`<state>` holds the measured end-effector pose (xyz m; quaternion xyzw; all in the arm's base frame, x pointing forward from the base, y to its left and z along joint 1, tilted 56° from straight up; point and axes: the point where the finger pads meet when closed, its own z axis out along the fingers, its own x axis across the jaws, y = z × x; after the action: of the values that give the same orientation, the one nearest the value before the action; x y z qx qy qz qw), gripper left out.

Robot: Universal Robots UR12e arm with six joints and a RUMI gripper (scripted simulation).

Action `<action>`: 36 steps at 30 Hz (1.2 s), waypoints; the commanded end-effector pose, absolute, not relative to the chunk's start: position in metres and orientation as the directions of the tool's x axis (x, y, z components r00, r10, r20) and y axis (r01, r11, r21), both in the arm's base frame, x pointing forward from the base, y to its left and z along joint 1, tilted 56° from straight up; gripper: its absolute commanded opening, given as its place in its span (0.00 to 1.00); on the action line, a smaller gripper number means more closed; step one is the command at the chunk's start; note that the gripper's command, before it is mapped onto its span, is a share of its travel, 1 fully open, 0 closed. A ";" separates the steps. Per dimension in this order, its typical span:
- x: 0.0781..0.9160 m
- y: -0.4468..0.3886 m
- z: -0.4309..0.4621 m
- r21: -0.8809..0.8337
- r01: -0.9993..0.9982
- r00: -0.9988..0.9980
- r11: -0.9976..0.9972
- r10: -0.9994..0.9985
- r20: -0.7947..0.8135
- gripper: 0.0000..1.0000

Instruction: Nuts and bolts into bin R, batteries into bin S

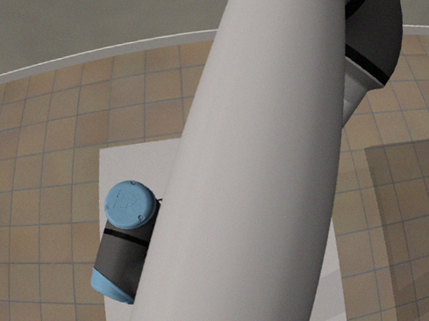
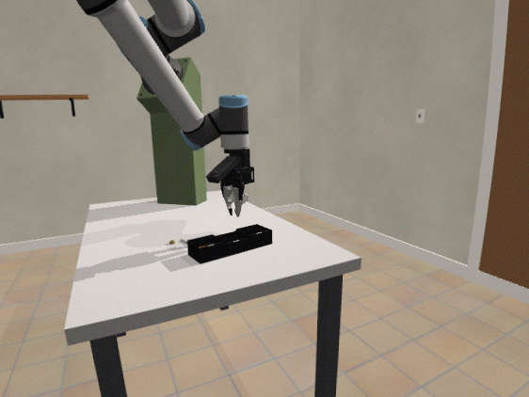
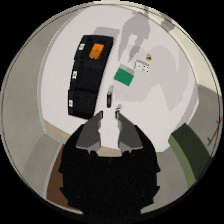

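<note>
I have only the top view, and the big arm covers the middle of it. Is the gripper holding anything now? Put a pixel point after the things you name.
Observer: No. The gripper (image 2: 233, 214) (image 3: 109, 111) has its fingers a little apart, with nothing between them.
Operator: Thank you. And the bins, are they standing correctly?
Observer: Yes, the black bins (image 2: 235, 248) (image 3: 76, 86) stand upright in a row.
Operator: Is there some object outside of them, which I cannot see?
Observer: Yes, a flat green piece (image 3: 123, 76) lies beside the row, in the wrist view.
</note>
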<state>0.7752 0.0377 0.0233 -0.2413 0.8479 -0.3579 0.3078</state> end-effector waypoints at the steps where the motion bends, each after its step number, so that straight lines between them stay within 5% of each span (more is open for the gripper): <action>1: 0.776 0.037 0.025 -0.755 -0.189 -0.694 0.627 -0.630 -0.350 0.17; 36: 0.819 0.008 -0.008 -0.755 -0.189 -0.694 0.627 -0.630 -0.350 0.17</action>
<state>0.8162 0.0096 -0.0062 -0.2412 0.8480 -0.3579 0.3078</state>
